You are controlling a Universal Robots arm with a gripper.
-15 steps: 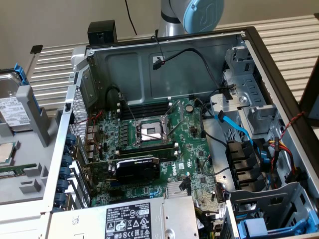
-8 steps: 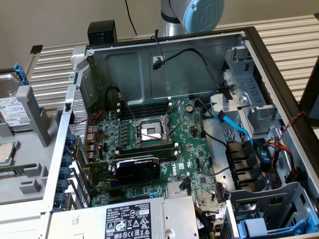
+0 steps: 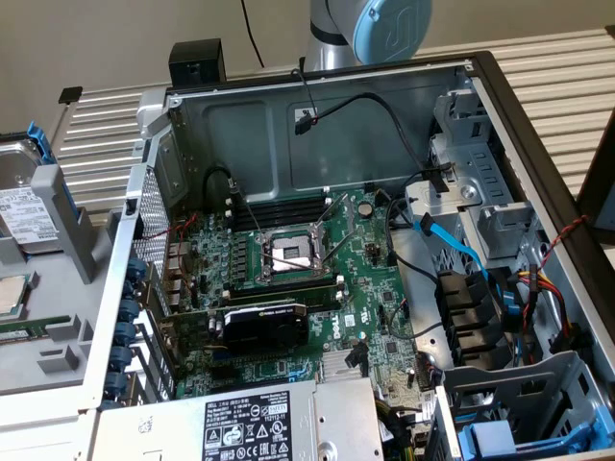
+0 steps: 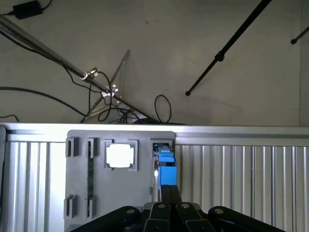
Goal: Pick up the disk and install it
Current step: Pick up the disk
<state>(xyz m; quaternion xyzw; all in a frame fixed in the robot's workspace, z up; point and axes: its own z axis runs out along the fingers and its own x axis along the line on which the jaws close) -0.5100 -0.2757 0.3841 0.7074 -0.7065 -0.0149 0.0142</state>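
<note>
The disk [image 3: 19, 206], silver with a white label and a bright blue carrier, stands on edge in a grey holder [image 3: 67, 226] at the exterior view's far left, outside the computer case. In the wrist view the disk [image 4: 167, 171] shows edge-on as a blue strip in a slot of the holder [image 4: 96, 193]. My gripper [image 4: 170, 191] hangs over that slot, its two dark fingers pressed together and nothing seen between them. The fingertips are still well above the blue carrier; they do not touch it.
The open computer case [image 3: 173, 134] holds a green motherboard [image 3: 288, 279], cables, a grey power-supply box [image 3: 259, 423] and a drive bay with blue parts [image 3: 500, 437] at the exterior view's lower right. A small square processor chip [image 4: 119, 155] lies in the holder beside the disk. The arm [image 3: 375, 29] rises behind the case.
</note>
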